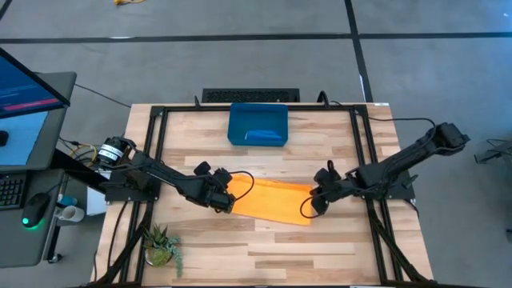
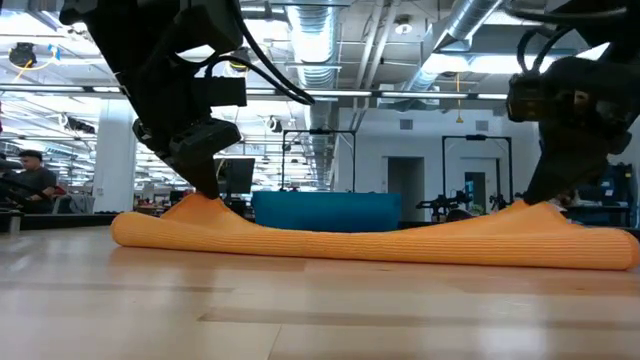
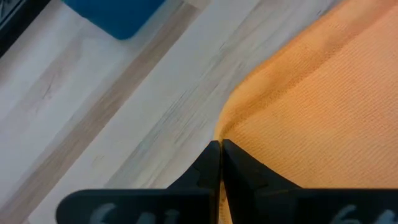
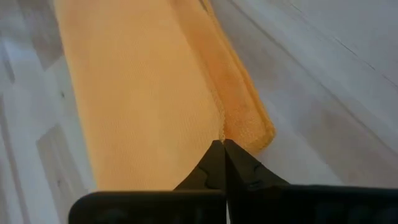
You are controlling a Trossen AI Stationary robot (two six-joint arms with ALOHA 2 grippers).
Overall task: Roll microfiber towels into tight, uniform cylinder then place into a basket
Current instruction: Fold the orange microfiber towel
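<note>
The yellow-orange microfiber towel (image 1: 270, 202) lies folded into a long band across the middle of the frame in the high view. The left gripper (image 1: 223, 197) pinches its left end, fingers closed on the cloth; the right gripper (image 1: 318, 200) pinches its right end likewise (both edges lifted slightly). Farther back, upper centre, sits the dark blue basket (image 1: 258, 123) holding a rolled blue towel (image 1: 265, 137).

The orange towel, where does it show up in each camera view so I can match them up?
High view: orange towel at table centre, between both grippers.
Low view: long low fold across the picture's width.
Left wrist view: fills the right side, edge pinched.
Right wrist view: runs up the middle, edge pinched.
Shared landmark: the blue basket, behind the towel in the low view.
</note>
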